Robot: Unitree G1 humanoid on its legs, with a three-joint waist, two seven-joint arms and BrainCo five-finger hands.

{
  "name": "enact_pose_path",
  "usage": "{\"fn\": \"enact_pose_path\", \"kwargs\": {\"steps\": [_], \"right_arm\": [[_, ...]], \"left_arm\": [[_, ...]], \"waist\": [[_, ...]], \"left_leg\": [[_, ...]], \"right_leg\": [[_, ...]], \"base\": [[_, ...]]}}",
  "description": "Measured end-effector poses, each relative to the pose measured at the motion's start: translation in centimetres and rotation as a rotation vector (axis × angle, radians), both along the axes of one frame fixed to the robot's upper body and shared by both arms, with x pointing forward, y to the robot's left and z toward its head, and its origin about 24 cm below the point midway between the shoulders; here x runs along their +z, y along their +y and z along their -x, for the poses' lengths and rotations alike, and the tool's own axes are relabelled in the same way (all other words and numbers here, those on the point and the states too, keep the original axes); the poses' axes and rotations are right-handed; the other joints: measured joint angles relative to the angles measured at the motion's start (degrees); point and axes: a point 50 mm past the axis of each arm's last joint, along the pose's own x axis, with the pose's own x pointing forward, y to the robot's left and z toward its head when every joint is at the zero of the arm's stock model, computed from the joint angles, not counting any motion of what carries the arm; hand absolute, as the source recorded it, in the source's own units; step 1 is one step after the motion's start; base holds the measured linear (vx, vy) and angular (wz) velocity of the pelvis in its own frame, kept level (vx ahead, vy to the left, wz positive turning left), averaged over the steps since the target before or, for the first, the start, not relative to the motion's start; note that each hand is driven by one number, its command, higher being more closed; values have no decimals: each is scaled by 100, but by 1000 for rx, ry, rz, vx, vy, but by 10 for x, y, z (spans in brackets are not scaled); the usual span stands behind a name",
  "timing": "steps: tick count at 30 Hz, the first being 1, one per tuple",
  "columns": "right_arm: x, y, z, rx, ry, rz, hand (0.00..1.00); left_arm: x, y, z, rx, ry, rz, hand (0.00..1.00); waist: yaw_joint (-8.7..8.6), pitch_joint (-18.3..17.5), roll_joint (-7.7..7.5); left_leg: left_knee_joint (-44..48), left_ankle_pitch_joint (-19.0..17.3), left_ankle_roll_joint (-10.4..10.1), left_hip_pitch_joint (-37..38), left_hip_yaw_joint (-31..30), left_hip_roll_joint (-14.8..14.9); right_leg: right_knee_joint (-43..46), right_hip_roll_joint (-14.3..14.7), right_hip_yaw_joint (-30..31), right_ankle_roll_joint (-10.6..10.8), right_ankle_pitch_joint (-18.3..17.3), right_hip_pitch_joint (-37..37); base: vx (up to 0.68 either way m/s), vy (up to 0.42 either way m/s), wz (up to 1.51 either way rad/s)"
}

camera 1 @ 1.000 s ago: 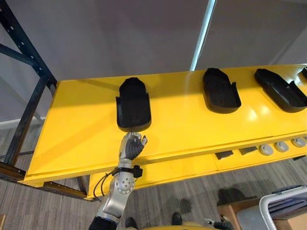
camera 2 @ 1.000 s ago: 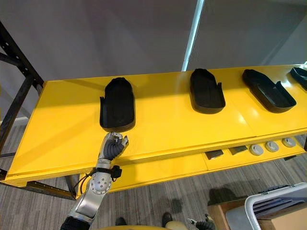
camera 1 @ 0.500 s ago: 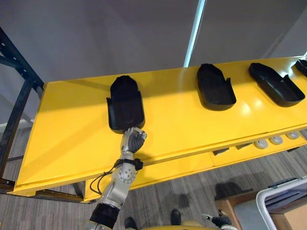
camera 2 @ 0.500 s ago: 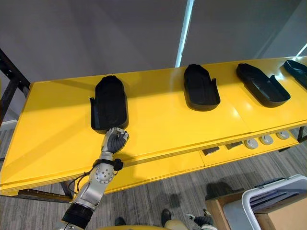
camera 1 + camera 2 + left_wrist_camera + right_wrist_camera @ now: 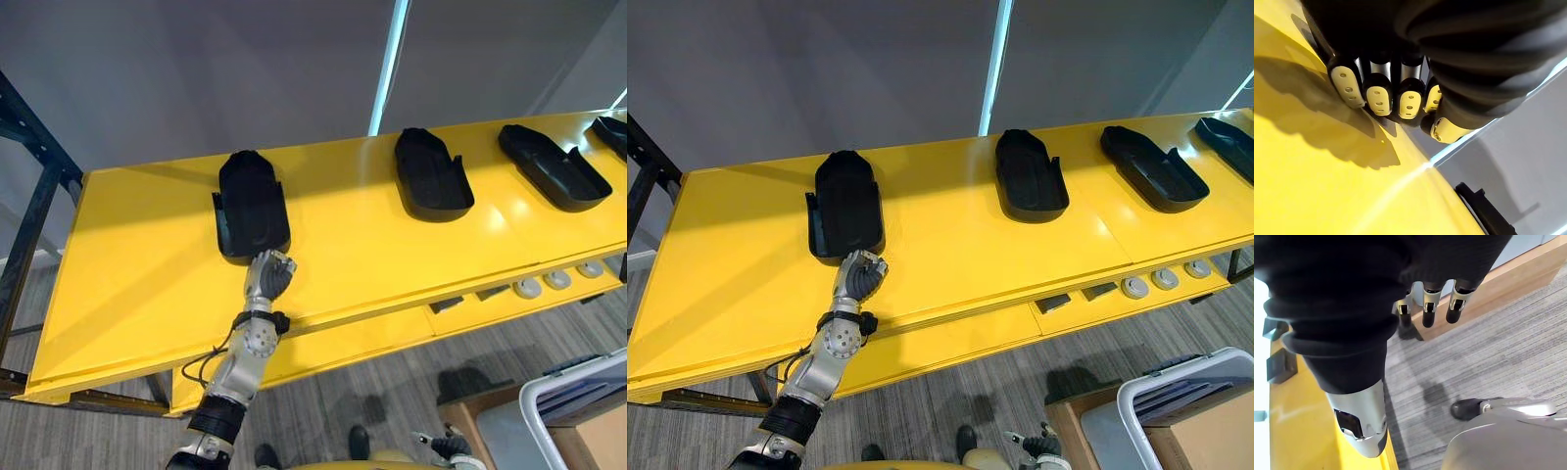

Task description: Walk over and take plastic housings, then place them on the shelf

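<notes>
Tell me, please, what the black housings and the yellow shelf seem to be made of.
Black housings: probably moulded plastic, matt, with thin raised walls and only dull highlights. Yellow shelf: likely painted sheet metal, glossy, with bright reflections and a folded front edge.

Left housing [image 5: 252, 201]: black shell, lying flat on the yellow shelf [image 5: 147, 264], toward its left end.
Middle housing [image 5: 429, 174]: same, well apart to the right.
Right housing [image 5: 554, 166]: same, slanted.

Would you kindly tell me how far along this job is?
Done: the leftmost housing and three more housings lie on the yellow shelf. In hand: nothing; the left hand rests by the leftmost one's near end, fingers curled, and the right hand hangs open. Left: likely just pushing the leftmost housing into place.
</notes>
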Motion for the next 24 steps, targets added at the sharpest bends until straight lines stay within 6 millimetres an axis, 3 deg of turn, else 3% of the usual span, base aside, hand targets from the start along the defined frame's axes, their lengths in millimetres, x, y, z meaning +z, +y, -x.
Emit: {"fn": "enact_pose_path", "kwargs": {"steps": [13, 15, 20, 24], "right_arm": [[0, -2, 1, -21, 1, -2, 0], [0, -2, 1, -21, 2, -2, 0], [-2, -3, 5, -24, 18, -2, 0], [-4, -4, 14, -41, 43, -4, 0]], "left_arm": [[9, 8, -3, 36, -17, 122, 100], [19, 8, 4, 30, -65, 170, 100], [74, 13, 27, -9, -329, 263, 100], [115, 54, 57, 126, -608, 347, 100]], "waist": [[8, 2, -2], [10, 4, 0], [50, 4, 0], [212, 7, 4]], "left_leg": [[-1, 2, 2, 7, -45, -3], [-1, 2, 2, 7, -54, -3], [1, 5, 4, 12, -140, 2], [-2, 2, 4, 1, -211, 8]], "right_leg": [[-4, -8, -54, 1, 1, 73], [-4, -9, -64, 1, 1, 79], [7, -24, -73, 1, 0, 133], [45, -10, -87, 2, -7, 169]], "base": [[0, -1, 2], [0, 0, 2], [-2, -1, 7], [-45, -9, 5]]}}
